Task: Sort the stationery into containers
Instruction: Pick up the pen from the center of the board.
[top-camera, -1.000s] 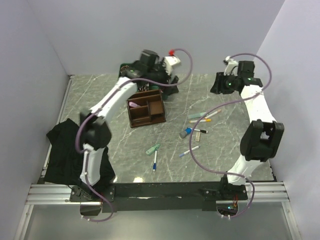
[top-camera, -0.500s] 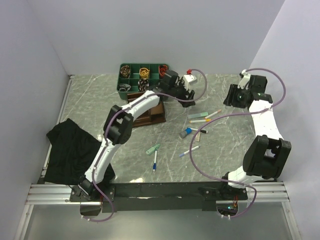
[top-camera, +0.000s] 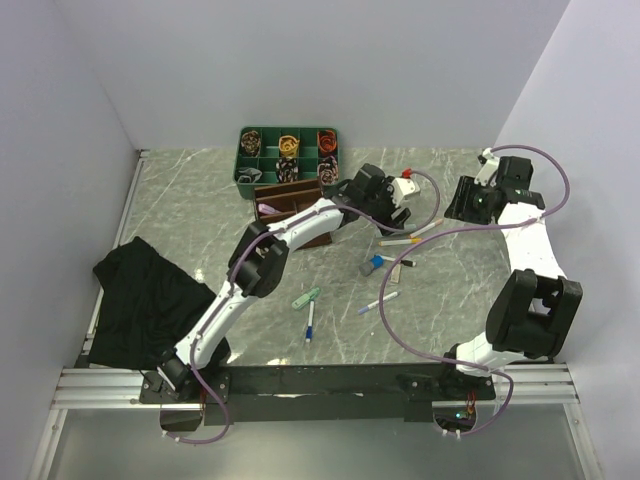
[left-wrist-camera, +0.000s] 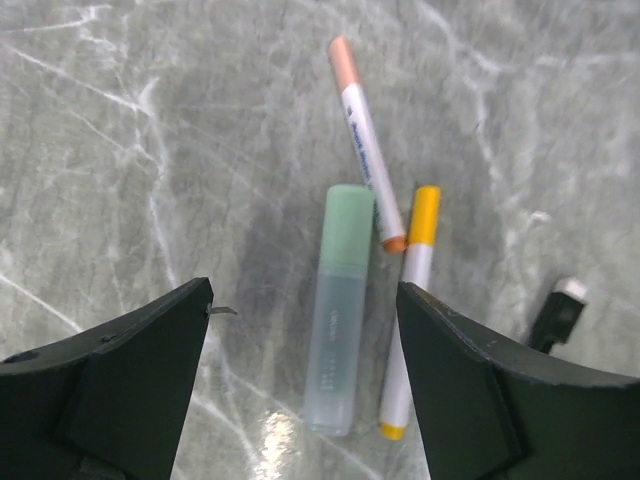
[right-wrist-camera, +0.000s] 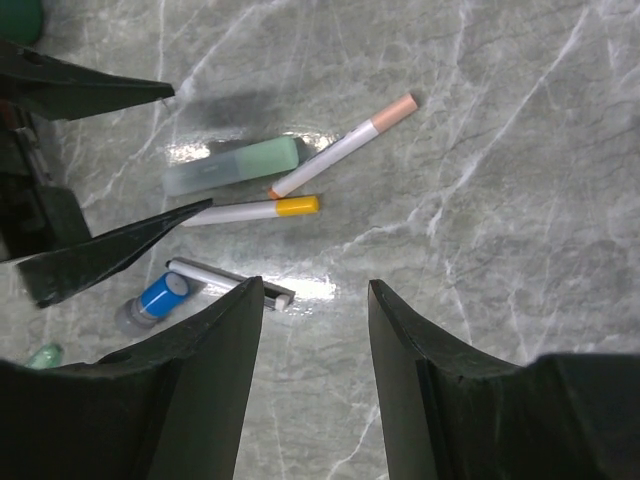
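Left gripper (left-wrist-camera: 302, 298), spread wide and empty, hovers over the green marker (left-wrist-camera: 338, 320); best lowered astride its middle. Right gripper (right-wrist-camera: 315, 290) parted, empty.

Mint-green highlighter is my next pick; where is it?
Left wrist view: the highlighter lies framed by the left claw, with the orange-capped pen and yellow-capped pen just right of it.

The grey-green marbled surface (top-camera: 190, 210) carries a dark brown compartmented organiser (top-camera: 280, 197) and a green divided tray (top-camera: 243, 172) at the back; a crumpled black cloth (top-camera: 145, 300) lies at its left edge; right of centre a mint-green highlighter (left-wrist-camera: 340, 310), a yellow-capped white pen (left-wrist-camera: 412, 290) and a peach-capped white pen (left-wrist-camera: 362, 130) lie side by side; nearer lie a mint-green clip (top-camera: 306, 298), a blue-tipped white pen (top-camera: 310, 325) and a short grey-blue cylinder (top-camera: 370, 267).
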